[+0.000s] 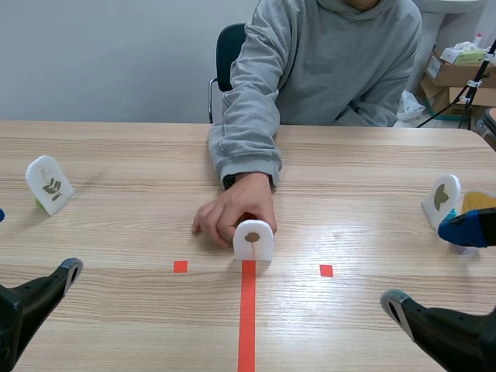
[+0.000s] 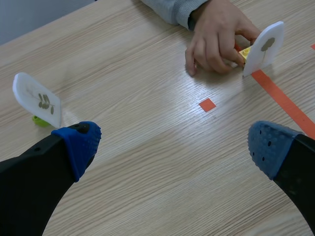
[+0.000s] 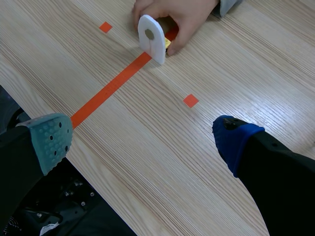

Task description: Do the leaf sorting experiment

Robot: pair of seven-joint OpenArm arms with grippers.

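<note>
Left claw (image 2: 174, 147) sits low over the table (image 1: 124, 155) on the robot's left side, fingers wide apart, nothing betw. them; blue dotted pads (image 2: 78, 142) clear in its wrist view. Right claw (image 3: 140, 140) is the same on the other side: low, fingers spread, holding nothing, one pad grey-green, the other blue. Three small white arch-topped cards w/ leaf pics stand on the table. Middle card (image 1: 253, 240) is upright on the red tape line (image 1: 246, 318), roughly betw. the two red squares, and shows one small brown leaf on a stem. A person's hand (image 1: 232, 209) rests just behind it, fingers curled round the card's back at its base; a bit of yellow base (image 2: 244, 51) shows betw. the fingers and the card. Both claws are well apart from this card. Left card (image 1: 49, 184) stands tilted near the table's left edge on a green base (image 2: 38, 120), pic of a sprig w/ several small leaves; it's just ahead of the left claw's left finger, not touching. Right card (image 1: 442, 199) stands near the right edge w/ one dark green leaf, close to the right claw's blue pad; contact can't be told. The person (image 1: 333, 62), in a grey hoodie, sits across the table.
</note>
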